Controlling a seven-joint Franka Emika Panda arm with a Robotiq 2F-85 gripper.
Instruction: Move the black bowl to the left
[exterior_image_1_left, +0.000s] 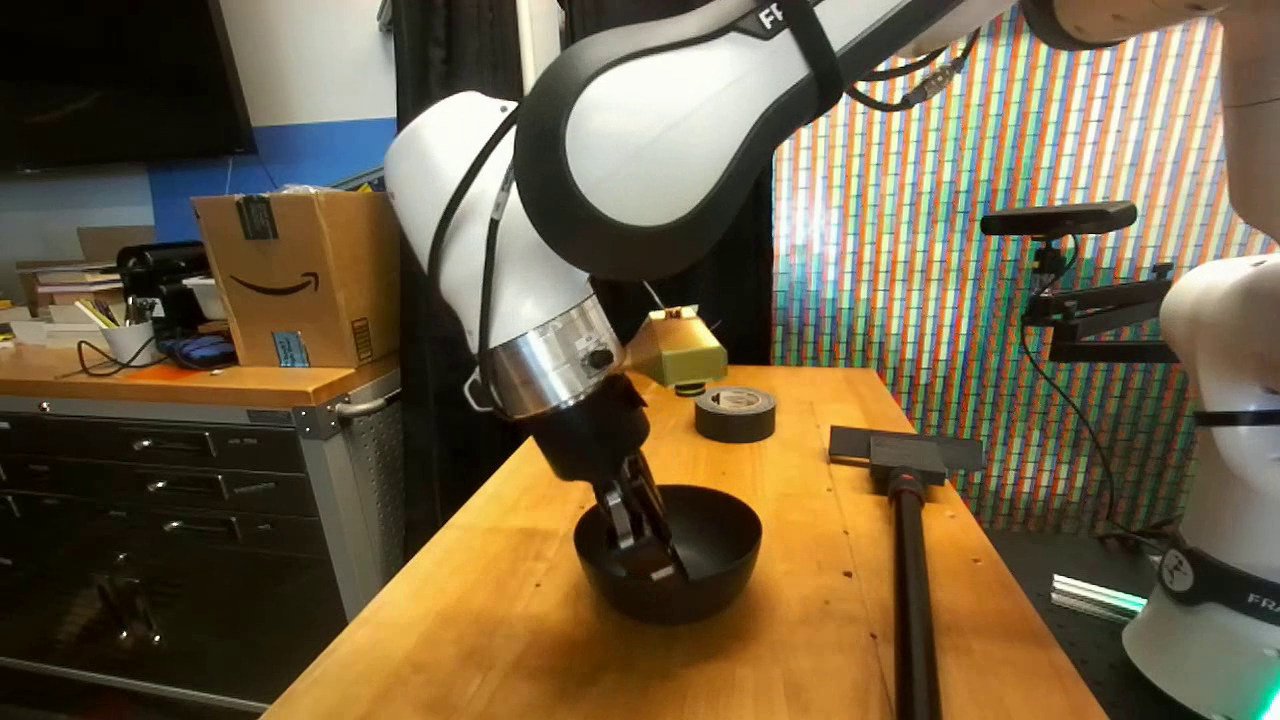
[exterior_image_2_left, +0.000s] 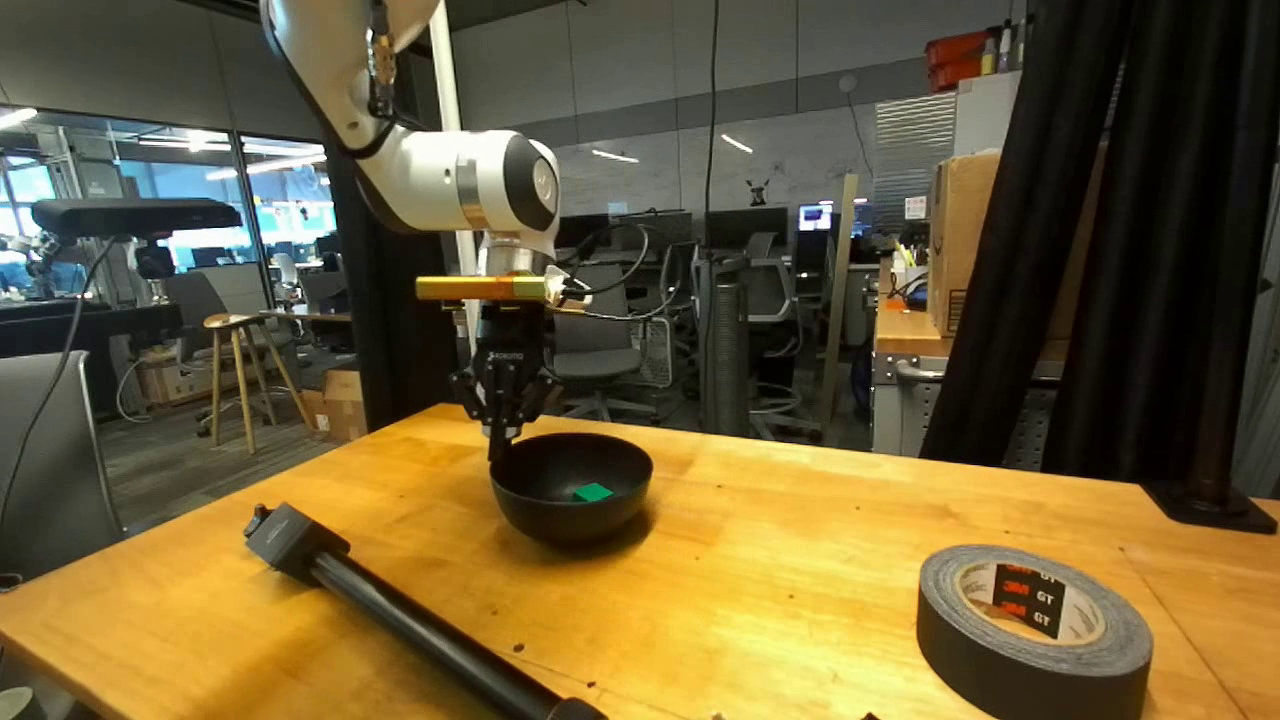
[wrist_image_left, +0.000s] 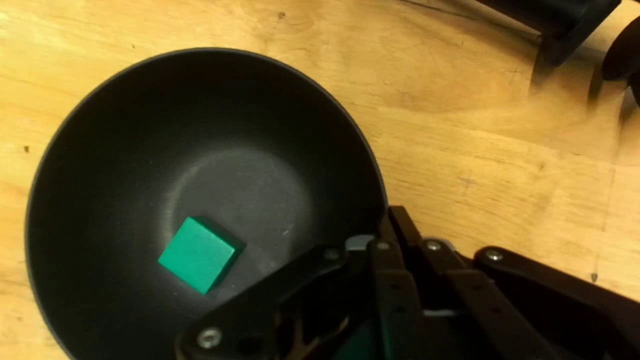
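Note:
The black bowl (exterior_image_1_left: 715, 590) stands on the wooden table and shows in both exterior views (exterior_image_2_left: 570, 518). It fills the left of the wrist view (wrist_image_left: 215, 100). A green cube (wrist_image_left: 197, 255) lies inside the bowl and also shows in an exterior view (exterior_image_2_left: 592, 492). My gripper (wrist_image_left: 392, 222) is at the bowl's rim, with one finger inside and one outside. The fingers are close together with the rim pinched between them. In both exterior views the gripper (exterior_image_1_left: 648, 560) points down at the bowl's edge (exterior_image_2_left: 502, 440). Whether the bowl's base touches the table is hard to tell.
A dark T-shaped tool with a long handle (exterior_image_1_left: 912, 590) lies on the table (exterior_image_1_left: 800, 650) beside the bowl; it also shows in an exterior view (exterior_image_2_left: 420, 625). A roll of tape (exterior_image_2_left: 1035, 640) lies farther along the table (exterior_image_1_left: 735, 420). Black curtains (exterior_image_2_left: 1110, 300) hang behind the table.

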